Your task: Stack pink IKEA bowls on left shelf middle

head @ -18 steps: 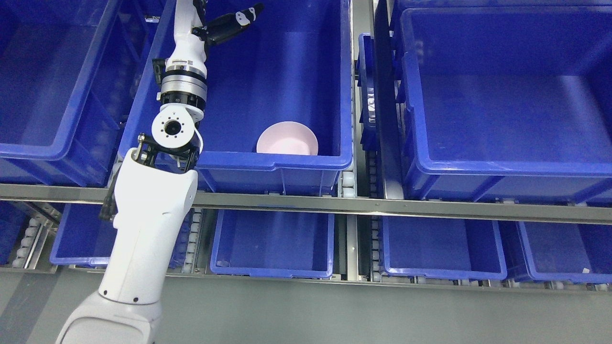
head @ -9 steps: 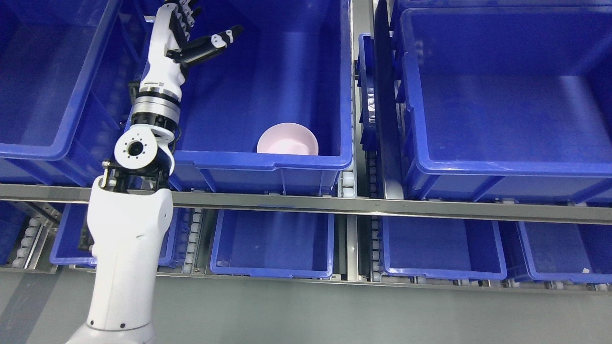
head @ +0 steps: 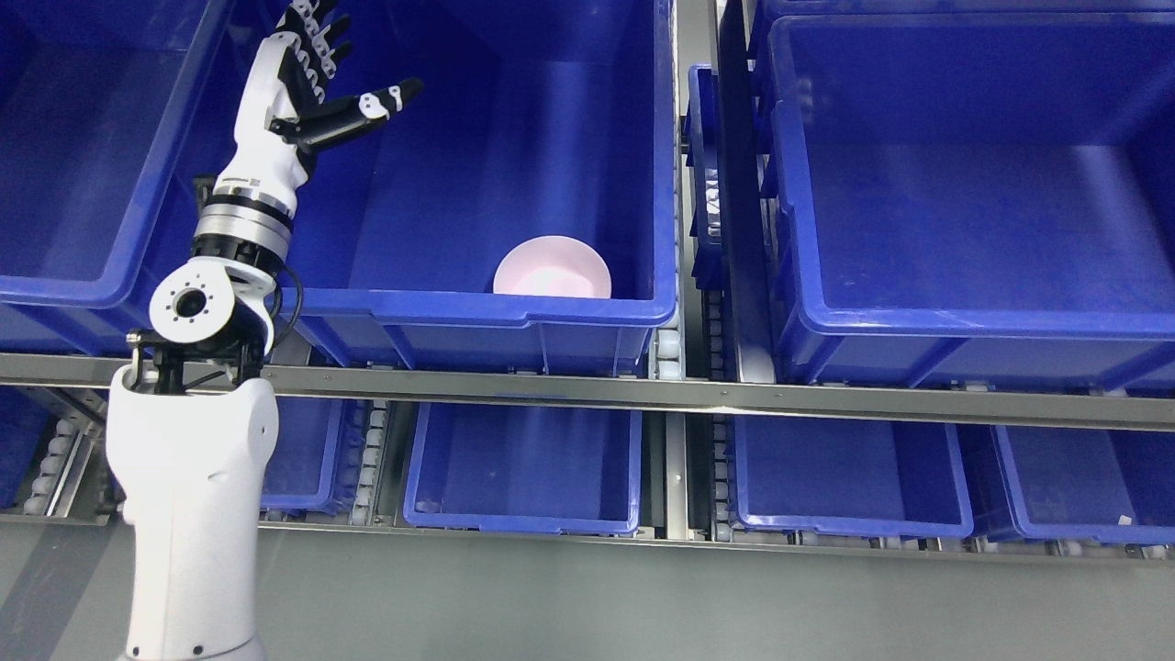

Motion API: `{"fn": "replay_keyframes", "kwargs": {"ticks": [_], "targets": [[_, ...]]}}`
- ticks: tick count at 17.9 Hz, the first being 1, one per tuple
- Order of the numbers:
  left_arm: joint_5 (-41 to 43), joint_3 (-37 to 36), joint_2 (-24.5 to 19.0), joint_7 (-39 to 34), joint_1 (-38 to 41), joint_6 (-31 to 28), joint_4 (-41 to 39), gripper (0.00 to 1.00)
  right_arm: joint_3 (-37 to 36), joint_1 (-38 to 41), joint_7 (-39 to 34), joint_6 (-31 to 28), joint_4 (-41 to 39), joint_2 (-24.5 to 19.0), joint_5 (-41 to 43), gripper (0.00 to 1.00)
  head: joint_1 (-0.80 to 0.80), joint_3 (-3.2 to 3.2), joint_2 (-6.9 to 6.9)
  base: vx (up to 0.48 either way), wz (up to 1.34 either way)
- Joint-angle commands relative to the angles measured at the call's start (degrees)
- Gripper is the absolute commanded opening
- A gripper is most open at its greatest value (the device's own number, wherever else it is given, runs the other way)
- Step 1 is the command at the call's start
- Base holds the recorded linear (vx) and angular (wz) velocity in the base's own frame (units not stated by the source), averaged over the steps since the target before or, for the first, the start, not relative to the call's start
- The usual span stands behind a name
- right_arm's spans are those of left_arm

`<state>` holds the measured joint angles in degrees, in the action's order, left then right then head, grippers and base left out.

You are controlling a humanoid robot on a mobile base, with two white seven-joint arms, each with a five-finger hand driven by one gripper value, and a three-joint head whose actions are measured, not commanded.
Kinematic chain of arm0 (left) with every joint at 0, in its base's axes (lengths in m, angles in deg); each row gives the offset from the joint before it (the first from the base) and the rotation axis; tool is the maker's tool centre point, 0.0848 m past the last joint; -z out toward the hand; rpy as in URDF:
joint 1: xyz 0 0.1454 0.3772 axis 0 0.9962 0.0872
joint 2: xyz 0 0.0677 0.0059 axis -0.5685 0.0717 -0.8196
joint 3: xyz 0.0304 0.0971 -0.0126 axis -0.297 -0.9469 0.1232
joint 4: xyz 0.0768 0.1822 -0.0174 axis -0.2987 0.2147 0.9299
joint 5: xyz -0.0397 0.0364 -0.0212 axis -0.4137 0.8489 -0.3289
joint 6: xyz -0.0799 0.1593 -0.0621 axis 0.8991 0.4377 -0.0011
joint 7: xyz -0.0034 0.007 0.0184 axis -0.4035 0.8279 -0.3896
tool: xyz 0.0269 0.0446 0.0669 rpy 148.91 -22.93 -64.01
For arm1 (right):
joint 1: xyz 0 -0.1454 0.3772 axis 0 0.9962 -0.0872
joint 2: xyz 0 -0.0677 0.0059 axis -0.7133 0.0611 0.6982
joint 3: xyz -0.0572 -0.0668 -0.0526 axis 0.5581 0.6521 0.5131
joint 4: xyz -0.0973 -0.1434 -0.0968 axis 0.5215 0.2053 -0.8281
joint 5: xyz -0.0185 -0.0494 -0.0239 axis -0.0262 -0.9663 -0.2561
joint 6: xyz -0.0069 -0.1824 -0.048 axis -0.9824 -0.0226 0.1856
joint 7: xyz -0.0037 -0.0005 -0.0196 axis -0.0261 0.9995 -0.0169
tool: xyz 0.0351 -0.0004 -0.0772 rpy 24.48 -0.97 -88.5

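Observation:
A pale pink bowl (head: pixel 552 267) rests upright in the near right corner of the middle blue bin (head: pixel 514 312) on the upper shelf level. My left hand (head: pixel 321 78) is raised over that bin's far left side, well left of and beyond the bowl, fingers spread and holding nothing. Its white forearm rises from the lower left across the shelf rail. The right arm does not show.
Large blue bins stand to the left (head: pixel 64 275) and right (head: pixel 973 303) of the middle one. A grey metal rail (head: pixel 698 395) runs across below them. Smaller blue bins (head: pixel 523 468) sit on the lower level with roller tracks.
My left arm has swung left and drawn back toward me; the hand moved from the bin's top centre toward its left wall. The bowl has not moved.

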<state>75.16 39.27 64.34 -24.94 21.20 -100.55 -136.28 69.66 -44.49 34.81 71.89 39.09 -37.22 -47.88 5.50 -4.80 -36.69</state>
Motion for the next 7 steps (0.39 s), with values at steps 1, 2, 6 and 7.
{"fn": "replay_keyframes", "kwargs": {"ticks": [1, 2, 6, 7], "targets": [[0.0, 4.2, -1.4, 0.2, 2.5, -0.1, -2.2, 1.0, -0.6, 1.7, 0.0, 0.0, -1.9, 1.0, 0.0, 1.0, 0.0, 0.0, 0.0, 0.0, 0.0], [0.0, 4.2, -1.3, 0.2, 2.5, -0.1, -2.2, 1.0, -0.6, 1.7, 0.0, 0.0, -1.9, 1.0, 0.0, 1.0, 0.0, 0.0, 0.0, 0.0, 0.0], [0.0, 4.0, -0.9, 0.2, 2.4, -0.1, -2.2, 1.0, -0.6, 1.7, 0.0, 0.0, -1.9, 1.0, 0.0, 1.0, 0.0, 0.0, 0.0, 0.0, 0.0], [0.0, 4.0, -0.5, 0.3, 2.4, -0.1, -2.2, 1.0, -0.6, 1.7, 0.0, 0.1, -1.9, 1.0, 0.0, 1.0, 0.0, 0.0, 0.0, 0.0, 0.0]]}}
